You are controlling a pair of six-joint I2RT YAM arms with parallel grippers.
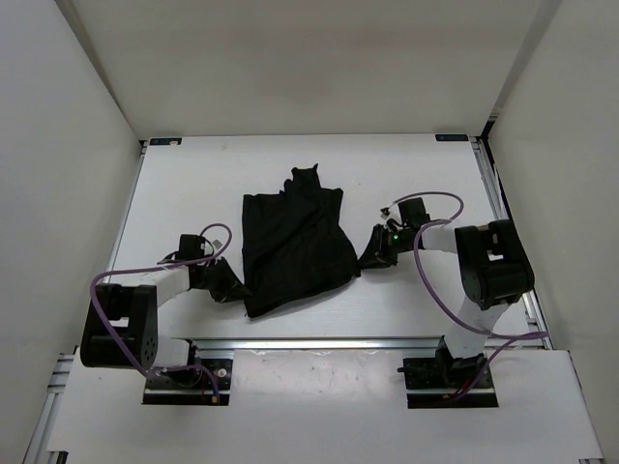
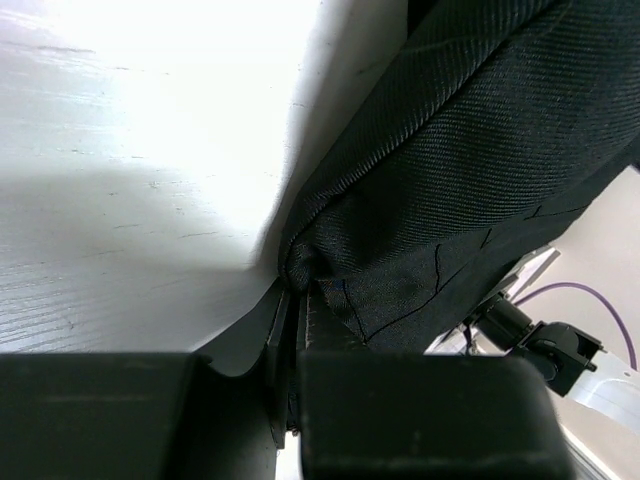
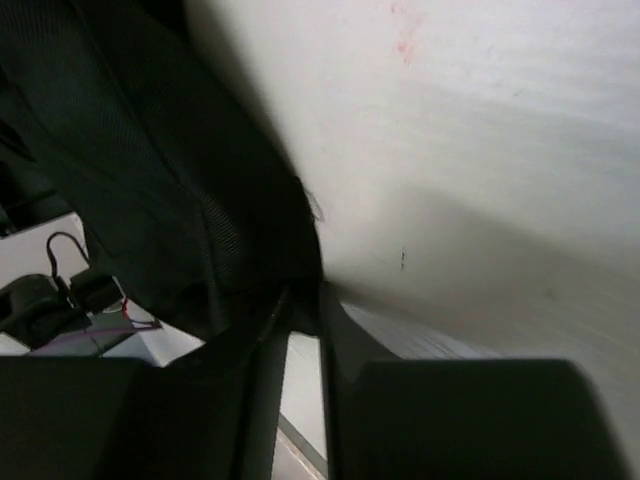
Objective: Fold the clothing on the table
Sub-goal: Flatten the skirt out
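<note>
The black clothing (image 1: 290, 242) lies crumpled in the middle of the white table (image 1: 193, 193), with a narrow part pointing to the far side. My left gripper (image 1: 235, 288) sits low at its near left corner. In the left wrist view that gripper (image 2: 296, 290) is shut on a bunched fold of the clothing (image 2: 470, 150). My right gripper (image 1: 365, 263) is at the garment's right corner. Seen from the right wrist, this gripper (image 3: 305, 295) has its jaws drawn narrow, and the edge of the clothing (image 3: 150, 180) is pinched between the tips.
An aluminium rail (image 1: 319, 343) runs along the table's front edge, with both arm bases just in front of it. White walls (image 1: 68, 145) enclose the table on the left, back and right. Purple cables (image 1: 435, 280) loop off each arm.
</note>
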